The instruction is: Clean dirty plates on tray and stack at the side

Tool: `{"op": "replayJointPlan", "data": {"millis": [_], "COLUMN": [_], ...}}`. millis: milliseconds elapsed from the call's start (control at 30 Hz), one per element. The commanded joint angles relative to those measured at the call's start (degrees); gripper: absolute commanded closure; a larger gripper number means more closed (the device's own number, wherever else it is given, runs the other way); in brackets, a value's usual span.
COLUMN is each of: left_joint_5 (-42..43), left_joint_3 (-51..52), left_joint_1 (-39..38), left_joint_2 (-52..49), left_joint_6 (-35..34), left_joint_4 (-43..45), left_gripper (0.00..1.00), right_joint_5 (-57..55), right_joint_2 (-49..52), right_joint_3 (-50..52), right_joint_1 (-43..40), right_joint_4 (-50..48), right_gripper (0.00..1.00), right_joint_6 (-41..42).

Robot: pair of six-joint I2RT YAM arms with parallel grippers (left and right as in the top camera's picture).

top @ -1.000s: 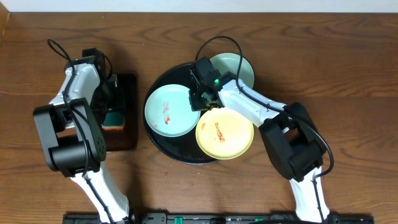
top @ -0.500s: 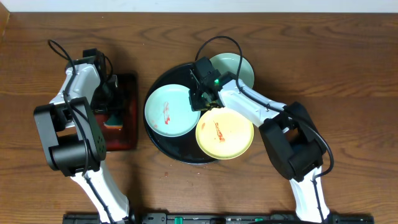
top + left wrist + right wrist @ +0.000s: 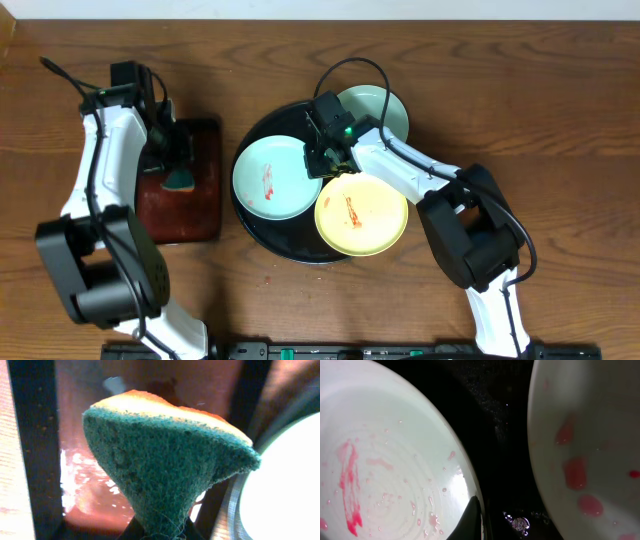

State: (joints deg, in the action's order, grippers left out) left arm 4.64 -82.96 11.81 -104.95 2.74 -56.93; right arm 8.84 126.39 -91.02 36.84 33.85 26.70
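Note:
The round black tray holds a mint-green plate streaked with red sauce and a pale yellow plate with red smears. A second mint-green plate rests on the tray's far right rim. My right gripper is shut on the near mint-green plate's right rim. In the right wrist view one dark finger lies on that plate, with the second mint-green plate across a gap of black tray. My left gripper is shut on a green-and-orange sponge, pinching its lower end.
A small rectangular tray with a wet reddish sheen lies left of the round tray, under the sponge. Bare wood-grain tabletop spreads to the right and along the far edge. Cables loop above both arms.
My left gripper has shut on the sponge and raised it off the rectangular tray, and the left arm has swung up and back. The right arm and the plates have not moved.

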Motion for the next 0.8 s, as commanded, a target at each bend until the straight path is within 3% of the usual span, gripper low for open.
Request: {"op": "replayJointPlan", "data": {"millis": [0,100,267,433,767], "left_joint_5": [7.69,12.22,12.66,6.73,0.17], "left_joint_3": [-1.01,-0.04,3.3,8.39,14.67], "left_joint_1": [-2.45,-5.25,-12.02,-17.51,-22.38], "left_joint_2": [1.92,1.9,1.9,1.7,-2.29], "left_joint_6": [-4.63,-8.66,-13.42,-20.9,-21.18], "left_joint_4": [-0.85,-0.57,2.4,9.07,20.37], "left_gripper": [0.93,0.93,0.92,0.92,0.93], "right_joint_5": [-2.99,-2.99,-2.99,-2.99,-3.02], "right_joint_2": [2.23,2.23,2.23,2.23,2.23], "right_joint_3": [0.72,0.72,0.72,0.72,0.72], "right_joint_1": [0.61,0.61,0.61,0.61,0.61], "right_joint_4": [1.36,1.92,2.21,2.6,2.82], "right_gripper": [0.99,0.97,0.97,0.96,0.97], "right_joint_6": [-0.57,-0.52,0.11,0.09,0.09]}}
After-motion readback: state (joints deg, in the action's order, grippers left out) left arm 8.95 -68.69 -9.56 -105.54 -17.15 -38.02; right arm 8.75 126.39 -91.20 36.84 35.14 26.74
